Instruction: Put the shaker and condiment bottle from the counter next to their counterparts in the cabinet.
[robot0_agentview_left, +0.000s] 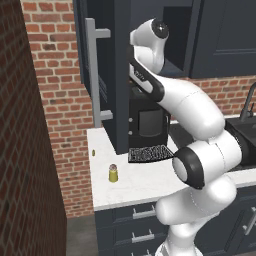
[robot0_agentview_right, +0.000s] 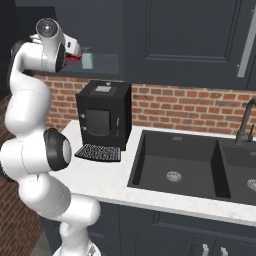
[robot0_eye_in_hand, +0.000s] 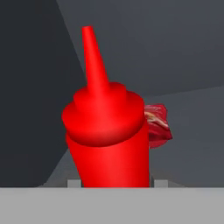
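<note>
One bottle is up in the air, one jar is down below, so we're roughly halfway by our reckoning. The end effector (robot0_eye_in_hand: 116, 183) is clamped on the condiment bottle (robot0_eye_in_hand: 107, 135), which sits right in front of the hand camera, body pinched low between the fingers and nozzle leaning a bit to one side of that view. From the right base view the hand is reaching into the open cabinet (robot0_agentview_right: 107, 62), with the pale blue-grey jar (robot0_agentview_right: 87, 60) standing on the shelf just beside it.

What could go wrong from here:

- The bottle looks tilted in the grip. If we let go like that, it could tip over on the shelf instead of standing.
- There's a crumpled red packet thing (robot0_eye_in_hand: 156, 124) on the shelf just behind the bottle. Pushing further in could shove it, or leave the bottle perched on it.
- The blue-grey jar is close to the wrist, so a sideways swing could knock it off.
- The open cabinet door (robot0_agentview_left: 100, 75) hangs near the arm's elbow, so backing out carelessly might clip it.

The shaker (robot0_agentview_left: 113, 173) waits on the surface (robot0_agentview_left: 145, 185), near its left edge, well apart from the end effector and far below it. The open cabinet door hangs in between, so the descent needs care.
</note>
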